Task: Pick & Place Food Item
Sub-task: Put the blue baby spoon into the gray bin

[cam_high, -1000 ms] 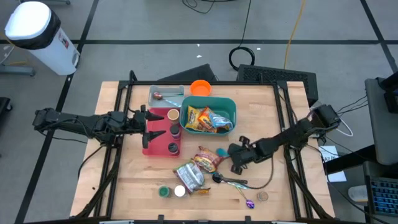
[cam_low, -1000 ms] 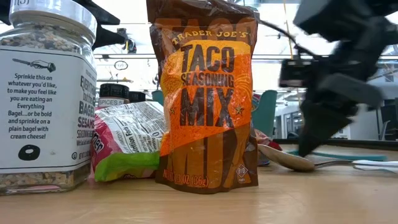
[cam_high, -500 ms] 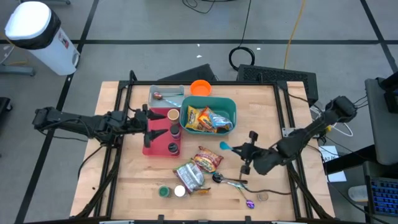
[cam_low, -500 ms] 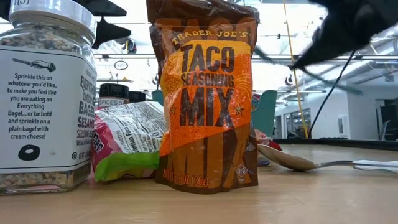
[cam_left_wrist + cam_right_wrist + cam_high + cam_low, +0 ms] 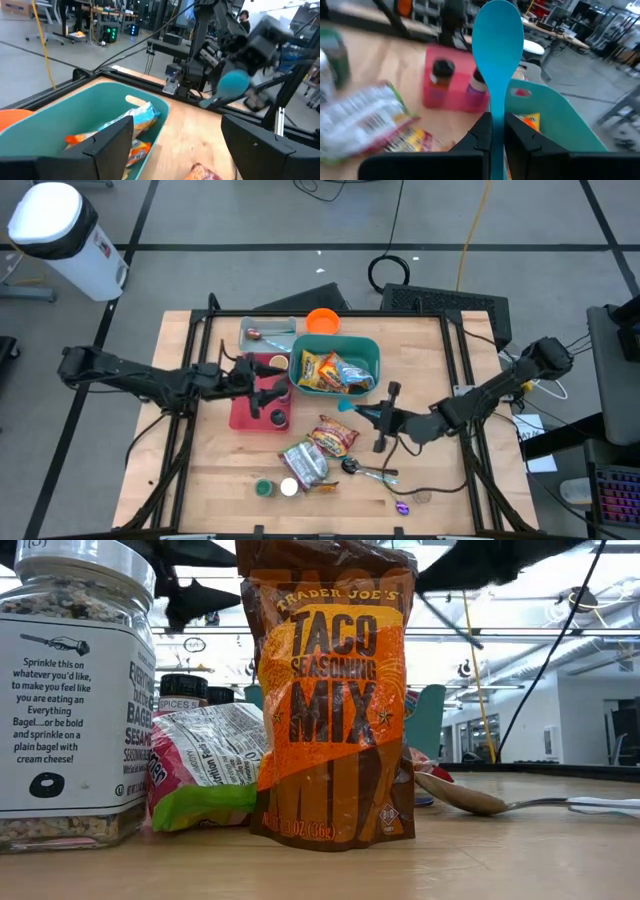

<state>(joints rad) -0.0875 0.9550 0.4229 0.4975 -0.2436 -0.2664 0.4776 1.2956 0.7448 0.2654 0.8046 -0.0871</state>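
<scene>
One teal spoon (image 5: 496, 60) pinched by its handle in the right gripper (image 5: 492, 131), carried above the table between the teal bin (image 5: 368, 350) and the loose packets
Near the low camera stand one taco seasoning packet (image 5: 335, 700) and one glass seasoning jar (image 5: 70, 690), with one crinkled bag (image 5: 205, 775) and one metal spoon (image 5: 470, 798) behind; the packet looks light, soft and slippery, best taken at its top seam. The spoon looks light and stiff, its smooth handle liable to swivel. Farther off, the red tray (image 5: 245, 412) holds two spice bottles, the bin about three snack bags. The left gripper (image 5: 262, 379) hangs spread wide over the tray, empty
</scene>
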